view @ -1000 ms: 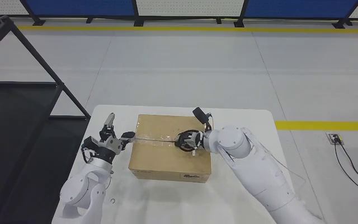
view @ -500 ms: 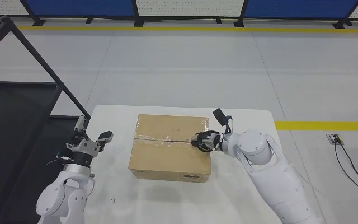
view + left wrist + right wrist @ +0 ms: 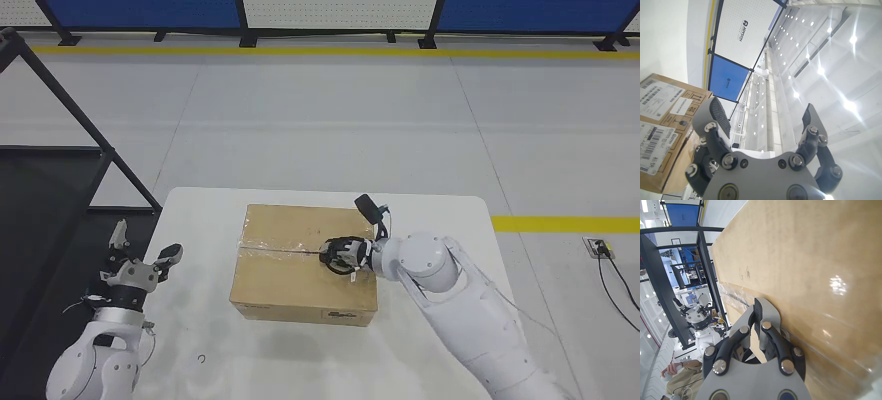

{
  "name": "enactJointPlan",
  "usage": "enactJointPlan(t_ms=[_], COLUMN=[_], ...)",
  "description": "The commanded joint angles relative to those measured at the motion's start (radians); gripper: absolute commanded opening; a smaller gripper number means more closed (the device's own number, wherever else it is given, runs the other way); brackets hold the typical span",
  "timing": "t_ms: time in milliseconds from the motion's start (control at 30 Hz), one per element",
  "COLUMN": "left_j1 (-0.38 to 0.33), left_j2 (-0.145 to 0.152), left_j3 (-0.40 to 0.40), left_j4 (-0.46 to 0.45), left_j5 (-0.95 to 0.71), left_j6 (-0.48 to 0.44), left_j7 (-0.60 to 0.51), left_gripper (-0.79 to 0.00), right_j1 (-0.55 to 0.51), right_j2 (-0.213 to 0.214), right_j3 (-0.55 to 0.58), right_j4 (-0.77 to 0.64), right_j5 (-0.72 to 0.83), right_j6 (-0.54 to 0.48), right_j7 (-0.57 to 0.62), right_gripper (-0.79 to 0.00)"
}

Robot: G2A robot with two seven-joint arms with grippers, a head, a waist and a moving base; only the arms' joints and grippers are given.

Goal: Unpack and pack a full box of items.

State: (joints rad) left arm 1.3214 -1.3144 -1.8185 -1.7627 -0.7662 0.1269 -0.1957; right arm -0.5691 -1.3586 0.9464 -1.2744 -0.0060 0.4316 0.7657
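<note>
At the middle of the white table [image 3: 430, 215] sits a closed brown cardboard box [image 3: 300, 280]. Its near side bears a small printed label [image 3: 343, 316], and glossy clear tape [image 3: 275, 250] seals its top flaps along the centre seam. On that seam, the right gripper [image 3: 335, 255] rests with its fingers pinched nearly together, nothing visible between them. Beyond the table's left edge, the left gripper [image 3: 145, 243] hangs wide open and empty.

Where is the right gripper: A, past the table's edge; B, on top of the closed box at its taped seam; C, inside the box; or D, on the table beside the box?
B: the top view shows the right gripper on top of the box, at its taped seam.
</note>
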Motion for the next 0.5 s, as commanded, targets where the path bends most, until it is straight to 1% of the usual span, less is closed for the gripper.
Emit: enactJointPlan(t_ms=[0, 300, 467], left_j1=[0.011, 0.034, 0.068], left_j2=[0.001, 0.006, 0.007], left_j3=[-0.009, -0.054, -0.086], left_j4=[0.003, 0.034, 0.016], left_j5=[-0.009, -0.054, -0.083], left_j6=[-0.004, -0.011, -0.063], left_j7=[-0.003, -0.02, -0.056], left_gripper=[0.0, 0.0, 0.0], right_j1=[0.018, 0.105, 0.153], right_j2=[-0.016, -0.096, -0.145], right_j3=[-0.029, -0.155, -0.213], right_j4=[0.035, 0.169, 0.244], right_j5=[0.033, 0.146, 0.206], right_j6=[-0.027, -0.098, -0.138], right_j7=[-0.027, -0.128, -0.16], right_gripper=[-0.785, -0.785, -0.785])
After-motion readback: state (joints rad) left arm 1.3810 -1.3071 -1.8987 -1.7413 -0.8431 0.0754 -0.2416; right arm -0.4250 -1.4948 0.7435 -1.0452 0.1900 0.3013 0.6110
